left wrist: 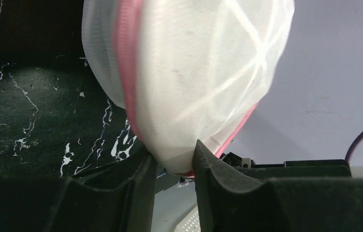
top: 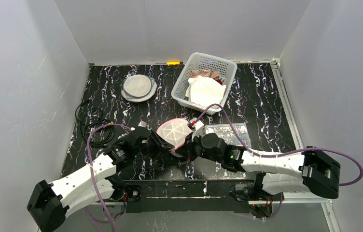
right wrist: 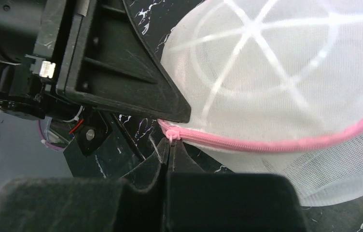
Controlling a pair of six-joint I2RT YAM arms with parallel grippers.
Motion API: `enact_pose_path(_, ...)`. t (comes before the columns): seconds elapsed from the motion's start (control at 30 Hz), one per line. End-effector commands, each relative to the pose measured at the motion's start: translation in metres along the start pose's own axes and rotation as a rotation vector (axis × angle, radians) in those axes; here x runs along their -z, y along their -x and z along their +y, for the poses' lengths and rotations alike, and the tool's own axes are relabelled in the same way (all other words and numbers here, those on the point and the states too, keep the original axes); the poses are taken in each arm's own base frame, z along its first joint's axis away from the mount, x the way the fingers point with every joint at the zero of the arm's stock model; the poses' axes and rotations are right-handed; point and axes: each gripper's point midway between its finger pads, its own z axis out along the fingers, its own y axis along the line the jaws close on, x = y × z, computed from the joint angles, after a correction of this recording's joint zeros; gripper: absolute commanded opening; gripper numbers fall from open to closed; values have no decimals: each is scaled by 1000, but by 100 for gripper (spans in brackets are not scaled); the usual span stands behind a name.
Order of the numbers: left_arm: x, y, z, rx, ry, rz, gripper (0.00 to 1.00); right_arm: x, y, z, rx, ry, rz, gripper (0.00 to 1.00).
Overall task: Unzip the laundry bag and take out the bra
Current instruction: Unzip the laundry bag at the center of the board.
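Note:
A round white mesh laundry bag [top: 174, 131] with a pink zipper is held up off the black table between my two grippers. My left gripper [left wrist: 174, 157] is closing on the bag's edge [left wrist: 179, 96], about to pinch the white mesh by the pink seam. My right gripper [right wrist: 170, 144] is shut on the small pink zipper pull [right wrist: 172, 135] at the left end of the pink zipper [right wrist: 276, 143], which looks closed along its whole visible length. The bra is hidden; the mesh shows nothing of it.
A white plastic basket [top: 183, 90] with pale clothes stands at the back. A second round mesh bag [top: 138, 87] lies at the back left. Black cables [top: 92, 126] lie at the left. A clear patterned box [top: 228, 130] lies just behind my right arm.

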Motion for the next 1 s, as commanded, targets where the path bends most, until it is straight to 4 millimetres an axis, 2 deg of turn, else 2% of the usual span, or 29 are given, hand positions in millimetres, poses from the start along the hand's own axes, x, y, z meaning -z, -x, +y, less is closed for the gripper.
enact_pose_path(0.0, -3, 9, 21, -7, 97, -55, 25, 8, 21, 8, -18, 19, -88, 1)
enact_pose_path(0.2, 0, 17, 23, -33, 129, -97, 1, 14, 18, -2, -8, -23, -85, 1)
enact_pose_path(0.4, 6, 23, 18, -89, 127, -124, 0, 25, 17, -28, 18, -155, -86, 1)
enact_pose_path(0.5, 7, 25, 10, -146, 108, -127, 0, 33, 22, -33, 27, -184, -104, 1)
enact_pose_path(0.63, 8, 26, -10, -245, 46, -120, 0, 41, 30, -29, 51, -168, -118, 1)
enact_pose_path(0.83, 11, 20, -66, -503, -91, -21, 0, 57, 51, -12, 87, -102, -172, 1)
enact_pose_path(0.97, 10, 27, -83, -704, -111, 26, 0, 65, 64, 4, 96, -41, -200, 1)
